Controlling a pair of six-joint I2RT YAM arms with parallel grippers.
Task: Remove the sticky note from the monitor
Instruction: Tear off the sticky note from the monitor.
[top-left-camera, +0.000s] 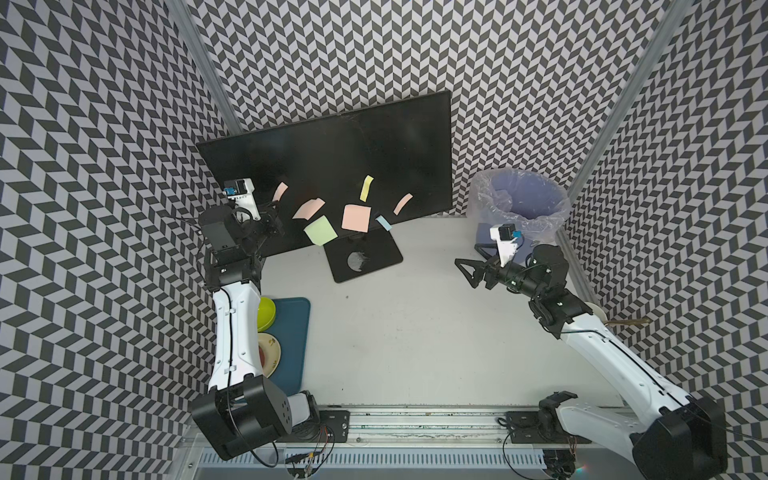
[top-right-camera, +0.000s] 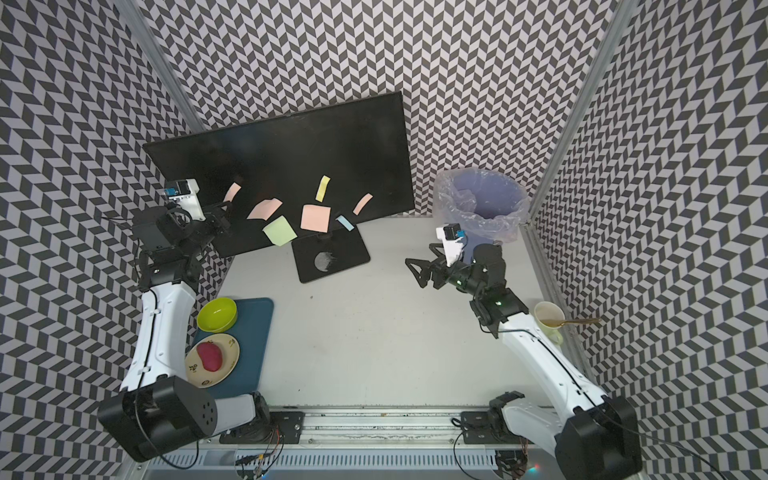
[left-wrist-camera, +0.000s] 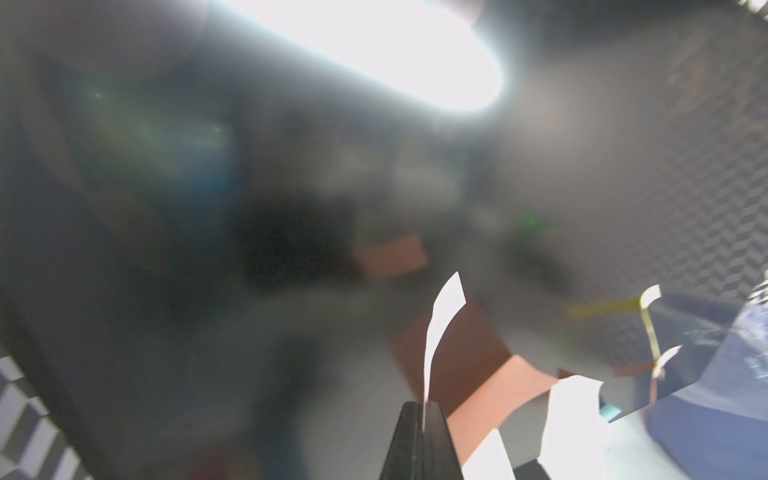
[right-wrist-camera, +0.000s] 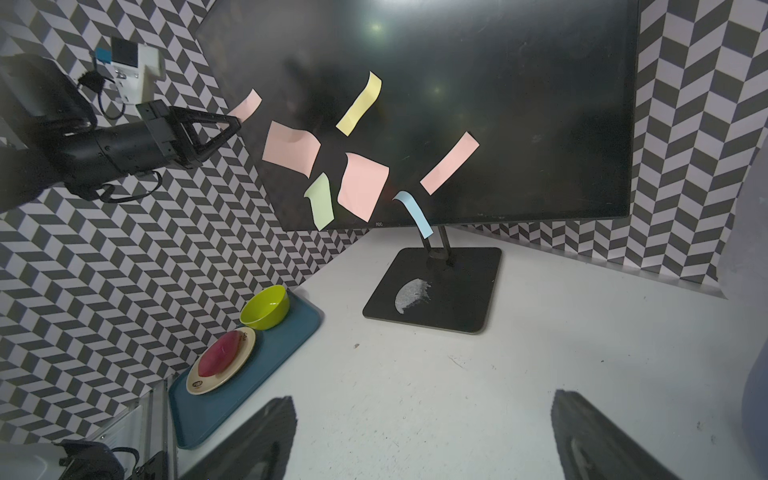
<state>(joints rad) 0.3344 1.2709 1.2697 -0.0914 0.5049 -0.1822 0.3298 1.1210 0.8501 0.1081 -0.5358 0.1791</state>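
The pink sticky note (right-wrist-camera: 246, 104) is already off the monitor (right-wrist-camera: 498, 104), near the screen edge closest to the left gripper (right-wrist-camera: 235, 122). It is a thin strip. Its long side slants up in front of the screen, with the low end pointing toward that edge. The left gripper is pinched tight on that low end. The grab looks done, so next comes a carry across toward the right gripper. The right gripper (top-left-camera: 466, 254) hangs spread wide and empty, well off from the monitor.

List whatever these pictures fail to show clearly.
Left wrist view: glare and blur smear the monitor; the sticky note in the left claw is bleached white.
In a top view, the left arm covers most of the plate.
In a top view, the right arm hides nearly all the mug.
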